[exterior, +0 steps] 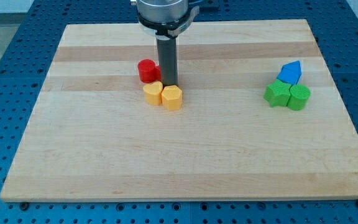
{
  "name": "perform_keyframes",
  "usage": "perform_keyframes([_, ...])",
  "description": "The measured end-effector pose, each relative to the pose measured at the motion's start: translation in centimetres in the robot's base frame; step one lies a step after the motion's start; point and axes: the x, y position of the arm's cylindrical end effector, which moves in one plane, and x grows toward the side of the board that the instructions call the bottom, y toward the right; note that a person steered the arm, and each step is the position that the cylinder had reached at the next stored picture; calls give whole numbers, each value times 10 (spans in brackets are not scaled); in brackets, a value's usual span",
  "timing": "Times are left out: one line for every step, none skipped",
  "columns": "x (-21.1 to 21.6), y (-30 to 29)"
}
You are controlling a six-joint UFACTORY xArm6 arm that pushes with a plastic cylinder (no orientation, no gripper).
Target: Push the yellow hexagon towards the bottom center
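Note:
The yellow hexagon (172, 98) lies left of the board's centre, in the upper half of the view. A second yellow block (153, 93), shape unclear, touches its left side. My tip (168, 84) stands just above the hexagon's top edge, at the gap between the two yellow blocks, and seems to touch them. A red cylinder (146, 71) sits right beside the rod on its left, just above the second yellow block.
At the view's right a blue block (289, 73) sits above two green blocks, one star-like (278, 94) and one rounder (299, 98), all bunched together. The wooden board (185, 155) lies on a blue perforated table.

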Motion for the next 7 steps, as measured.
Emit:
perform_keyframes([6, 0])
perform_keyframes([20, 2])
perform_keyframes([39, 2])
perform_keyframes([59, 2])
perform_keyframes([80, 2])
perform_keyframes([101, 2])
perform_keyframes([122, 2])
